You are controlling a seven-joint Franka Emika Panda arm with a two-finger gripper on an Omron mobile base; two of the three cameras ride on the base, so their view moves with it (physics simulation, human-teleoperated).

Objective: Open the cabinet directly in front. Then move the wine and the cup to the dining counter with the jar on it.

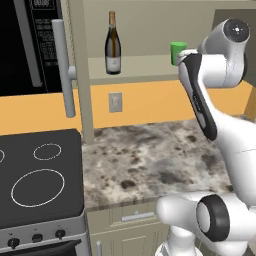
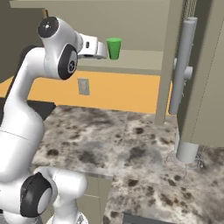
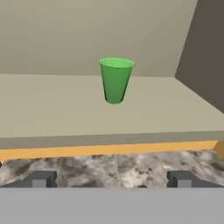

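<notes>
Bare shelf lies between the hand (image 3: pixel 112 180) and the cup (image 3: pixel 116 81); the wine (image 1: pixel 113 44) stands well apart

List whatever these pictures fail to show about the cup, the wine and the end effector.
- cup: in the left base view the arm covers its right side and base.
- wine: label print too small to read in the left base view.
- end effector: in the hand view just the finger tips rise at the bottom, spread wide; the right base view has it in plain sight.
- cabinet: both open doors are cut by the frame edges.
</notes>
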